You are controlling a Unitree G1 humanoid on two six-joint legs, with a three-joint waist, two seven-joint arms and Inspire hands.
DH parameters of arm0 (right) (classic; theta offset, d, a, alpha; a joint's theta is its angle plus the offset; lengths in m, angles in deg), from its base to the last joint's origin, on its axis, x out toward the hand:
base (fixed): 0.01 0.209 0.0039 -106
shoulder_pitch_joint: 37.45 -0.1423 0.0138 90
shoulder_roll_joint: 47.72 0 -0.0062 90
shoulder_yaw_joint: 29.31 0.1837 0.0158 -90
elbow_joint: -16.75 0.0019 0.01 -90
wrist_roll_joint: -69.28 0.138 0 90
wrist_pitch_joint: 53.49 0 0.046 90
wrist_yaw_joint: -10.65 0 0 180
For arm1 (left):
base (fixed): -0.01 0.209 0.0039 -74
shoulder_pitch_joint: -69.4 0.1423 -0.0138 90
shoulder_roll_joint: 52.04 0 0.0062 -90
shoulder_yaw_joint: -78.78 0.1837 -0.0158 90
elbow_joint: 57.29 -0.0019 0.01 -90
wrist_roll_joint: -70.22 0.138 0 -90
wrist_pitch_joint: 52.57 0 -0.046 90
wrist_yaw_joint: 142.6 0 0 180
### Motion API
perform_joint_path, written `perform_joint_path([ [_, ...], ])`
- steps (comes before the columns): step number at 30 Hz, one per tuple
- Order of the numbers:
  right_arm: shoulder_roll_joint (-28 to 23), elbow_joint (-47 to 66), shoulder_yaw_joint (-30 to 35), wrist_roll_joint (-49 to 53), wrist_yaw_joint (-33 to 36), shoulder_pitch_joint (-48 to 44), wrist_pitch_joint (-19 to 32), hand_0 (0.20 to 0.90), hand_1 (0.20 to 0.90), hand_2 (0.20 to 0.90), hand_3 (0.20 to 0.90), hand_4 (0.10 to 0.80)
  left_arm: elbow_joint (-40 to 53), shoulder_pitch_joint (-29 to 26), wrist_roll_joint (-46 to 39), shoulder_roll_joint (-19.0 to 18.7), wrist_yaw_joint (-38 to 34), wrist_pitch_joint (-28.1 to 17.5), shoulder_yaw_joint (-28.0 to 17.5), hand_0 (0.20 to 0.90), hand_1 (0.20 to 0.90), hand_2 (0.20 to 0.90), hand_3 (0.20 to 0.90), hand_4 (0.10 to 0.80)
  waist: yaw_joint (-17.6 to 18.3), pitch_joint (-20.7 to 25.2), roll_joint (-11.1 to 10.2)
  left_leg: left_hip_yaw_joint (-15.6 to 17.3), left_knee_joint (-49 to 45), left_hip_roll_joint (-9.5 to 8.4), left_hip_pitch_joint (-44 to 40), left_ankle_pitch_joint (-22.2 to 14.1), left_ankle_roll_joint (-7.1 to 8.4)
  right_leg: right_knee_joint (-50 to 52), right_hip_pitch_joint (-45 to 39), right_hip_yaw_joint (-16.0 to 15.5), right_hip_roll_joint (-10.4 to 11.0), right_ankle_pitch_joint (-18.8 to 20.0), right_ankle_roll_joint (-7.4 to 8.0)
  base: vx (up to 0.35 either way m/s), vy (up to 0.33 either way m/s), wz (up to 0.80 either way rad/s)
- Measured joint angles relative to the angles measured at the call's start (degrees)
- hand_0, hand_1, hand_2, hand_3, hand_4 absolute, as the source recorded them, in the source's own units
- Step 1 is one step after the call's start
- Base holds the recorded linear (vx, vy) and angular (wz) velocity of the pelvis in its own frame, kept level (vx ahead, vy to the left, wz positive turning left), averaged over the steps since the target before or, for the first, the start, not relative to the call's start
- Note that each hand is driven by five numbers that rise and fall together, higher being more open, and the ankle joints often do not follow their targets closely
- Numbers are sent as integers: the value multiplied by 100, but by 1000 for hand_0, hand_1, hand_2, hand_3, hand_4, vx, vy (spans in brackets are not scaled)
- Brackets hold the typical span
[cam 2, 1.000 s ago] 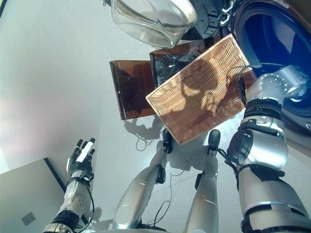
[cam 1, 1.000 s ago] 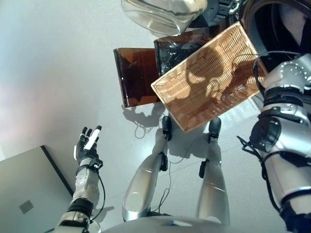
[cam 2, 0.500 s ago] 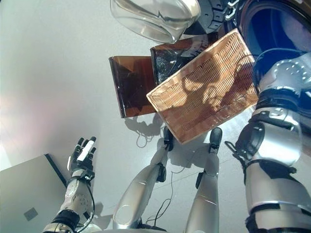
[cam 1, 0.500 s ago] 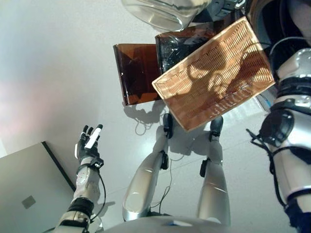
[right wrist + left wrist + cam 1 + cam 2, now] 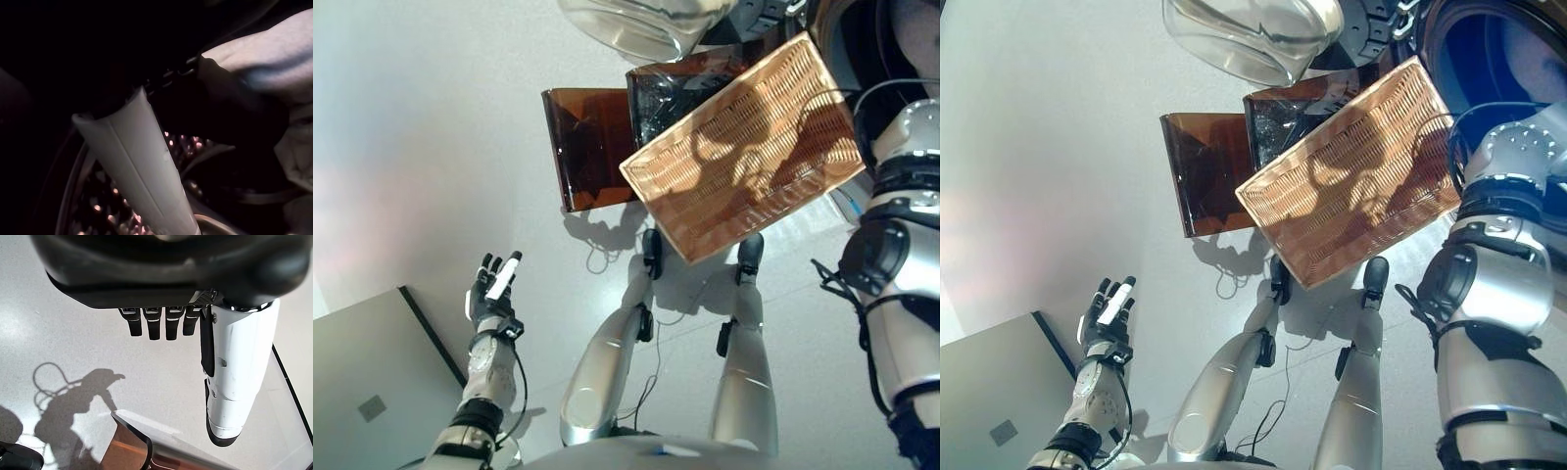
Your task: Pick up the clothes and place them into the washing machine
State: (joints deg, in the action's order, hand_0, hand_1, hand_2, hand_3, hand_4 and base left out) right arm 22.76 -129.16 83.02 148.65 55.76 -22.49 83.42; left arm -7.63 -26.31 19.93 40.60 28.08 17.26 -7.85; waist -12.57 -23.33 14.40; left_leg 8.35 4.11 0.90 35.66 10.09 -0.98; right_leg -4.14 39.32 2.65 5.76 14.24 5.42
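Observation:
My right arm (image 5: 1506,196) reaches up into the washing machine's round opening (image 5: 1489,59) at the upper right, and the eye views hide its hand inside. In the right wrist view, my right hand (image 5: 142,166) shows its white-covered thumb inside the dark drum (image 5: 102,200). A pale grey cloth (image 5: 259,54) lies close against the hand's dark bulk. My left hand (image 5: 491,294) hangs open over the bare floor at the lower left, holding nothing. Its straight fingers (image 5: 161,325) show in the left wrist view.
A flat woven wicker basket (image 5: 744,147) lies tilted in the middle, just left of the machine. Two brown see-through boxes (image 5: 587,147) stand behind it. The machine's glass door (image 5: 646,24) hangs open at the top. A grey panel (image 5: 362,392) fills the lower left corner.
My right arm has pushed further up and right into the machine's opening over the last second. The view shifted slightly. The left hand has stayed where it was.

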Motion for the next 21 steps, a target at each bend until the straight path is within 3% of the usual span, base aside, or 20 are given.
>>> perform_joint_path([
  [4, -25, -176, -86, -465, 220, 31, -372, 900, 900, 900, 900, 800, 31, 0, 9, -1, 0, 1, -2, 900, 900, 900, 900, 800, 54, 0, -1, -4, -9, -8, 0, 7, -10, 11, -9, -6, 11, 7, 9, -3, -2, 1],
  [6, -221, -582, -442, -1020, 488, 29, -831, 900, 900, 900, 900, 800, 99, -7, 33, -8, 3, 6, 1, 900, 900, 900, 900, 800, 71, -2, -2, -11, -23, -11, -4, 8, -11, 35, -17, -16, 17, 6, 9, -17, -16, 5],
  [9, -539, -1292, -1056, -1980, 1035, 4, -1916, 900, 900, 900, 900, 800, 230, -8, 146, -128, 17, 16, 10, 900, 900, 900, 900, 800, 61, -2, -4, -63, -133, -2, -11, -6, -20, 57, -95, -76, 17, 5, 9, -20, -18, 9],
  [15, -539, -1581, -1140, -3812, 1625, 58, -3349, 900, 900, 900, 900, 800, 325, -11, 248, -289, 19, -22, 6, 900, 900, 900, 900, 800, 45, -3, -4, -78, -176, -24, -3, -26, -4, 101, -94, -89, 42, 4, 12, -13, -4, 2],
  [21, -535, -1736, -1584, -5401, 1657, 308, -4446, 900, 900, 900, 900, 800, 340, -11, 277, -287, 41, -23, 8, 900, 900, 900, 900, 800, 27, -2, -5, -114, -206, -40, 22, -36, -20, 107, -102, -122, 58, 6, 16, 10, 3, 4],
])
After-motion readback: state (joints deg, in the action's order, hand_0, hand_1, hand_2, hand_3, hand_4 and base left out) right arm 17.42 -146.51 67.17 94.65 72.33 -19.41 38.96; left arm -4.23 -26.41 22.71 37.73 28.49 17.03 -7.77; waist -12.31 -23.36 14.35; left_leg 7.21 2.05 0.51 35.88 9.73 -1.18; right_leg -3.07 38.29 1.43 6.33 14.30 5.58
